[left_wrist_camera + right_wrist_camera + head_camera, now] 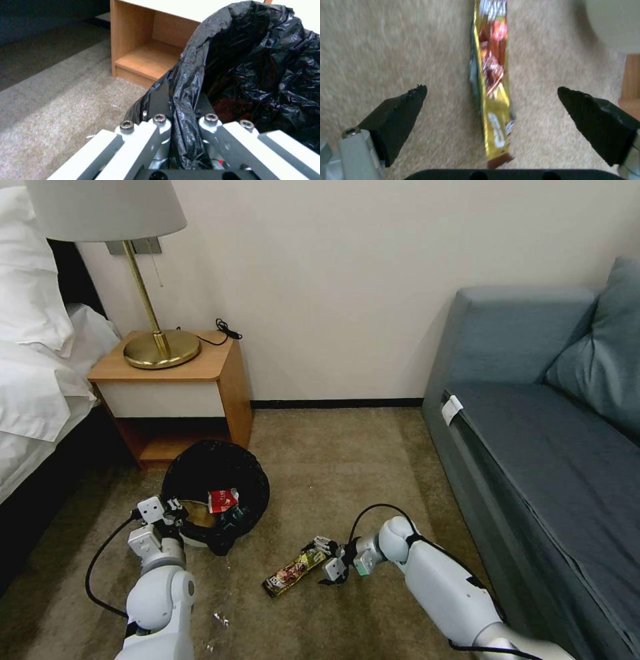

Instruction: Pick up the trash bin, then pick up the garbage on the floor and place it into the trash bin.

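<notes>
Right wrist view: snack wrapper (493,100) between parted jaws

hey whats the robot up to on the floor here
It is clearing litter off the carpet. The left pincer is shut on the black bag at the rim of the trash bin, holding it beside the nightstand. A red-and-white packet and something brown already lie inside. The right pincer is open, down at the carpet, with its fingers either side of the snack wrapper, which is not gripped yet.
</notes>
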Controlling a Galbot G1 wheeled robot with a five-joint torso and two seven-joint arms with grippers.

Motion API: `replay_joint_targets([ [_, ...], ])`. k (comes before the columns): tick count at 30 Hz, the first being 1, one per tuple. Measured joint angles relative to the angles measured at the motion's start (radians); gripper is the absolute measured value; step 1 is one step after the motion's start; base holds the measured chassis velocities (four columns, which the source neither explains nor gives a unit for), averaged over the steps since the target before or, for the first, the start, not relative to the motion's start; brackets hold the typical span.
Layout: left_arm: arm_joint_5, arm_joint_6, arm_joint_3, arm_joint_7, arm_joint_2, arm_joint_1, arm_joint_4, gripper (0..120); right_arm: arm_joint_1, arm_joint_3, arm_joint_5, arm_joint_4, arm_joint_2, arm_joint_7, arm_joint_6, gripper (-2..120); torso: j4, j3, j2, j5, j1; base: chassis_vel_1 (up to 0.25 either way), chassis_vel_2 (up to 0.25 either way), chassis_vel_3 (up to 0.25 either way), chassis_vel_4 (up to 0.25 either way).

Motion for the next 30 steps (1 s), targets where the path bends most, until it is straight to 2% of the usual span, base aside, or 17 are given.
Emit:
replay_joint_targets([
  [1,0.000,0.000,0.000,0.000,0.000,0.000,0.000,4,0.000,0.000,0.000,0.000,0.000,0.000,0.000,100,0.0000,0.000,0.000,0.0000,0.000,0.000,0.000,0.000,0.000],
  [2,-0.003,0.000,-0.001,0.000,-0.001,0.004,0.000,4,-0.001,0.006,-0.047,-0.026,0.005,0.050,-0.007,100,0.0000,0.000,0.000,-0.0001,0.000,0.000,0.000,0.000,0.000],
  [5,-0.005,-0.002,-0.004,-0.003,-0.001,0.006,0.000,4,-0.002,0.014,-0.075,-0.050,0.013,0.092,-0.014,100,-0.0001,0.000,0.000,-0.0001,0.000,0.000,0.000,0.000,0.000],
  [7,-0.006,-0.008,-0.012,-0.008,0.000,0.005,0.004,4,-0.001,0.013,-0.105,-0.073,0.019,0.157,-0.024,100,-0.0001,0.000,0.000,0.0000,0.000,0.000,0.000,0.000,0.000],
  [10,-0.006,-0.009,-0.013,-0.010,0.000,0.007,0.006,4,0.006,0.014,-0.151,-0.083,0.028,0.184,-0.031,100,0.0000,0.000,0.000,0.0000,0.000,0.000,0.000,0.000,0.000],
  [18,-0.003,-0.012,-0.013,-0.011,-0.003,0.010,0.006,4,0.021,0.011,-0.165,-0.111,0.039,0.229,-0.047,100,0.0000,0.000,0.000,-0.0001,0.000,0.000,0.000,0.000,0.000],
  [30,-0.004,-0.014,-0.016,-0.010,-0.005,0.015,-0.004,4,0.014,0.008,-0.156,-0.200,0.073,0.383,-0.098,98,-0.0002,0.000,0.000,-0.0001,0.000,0.000,0.000,0.000,0.000],
])
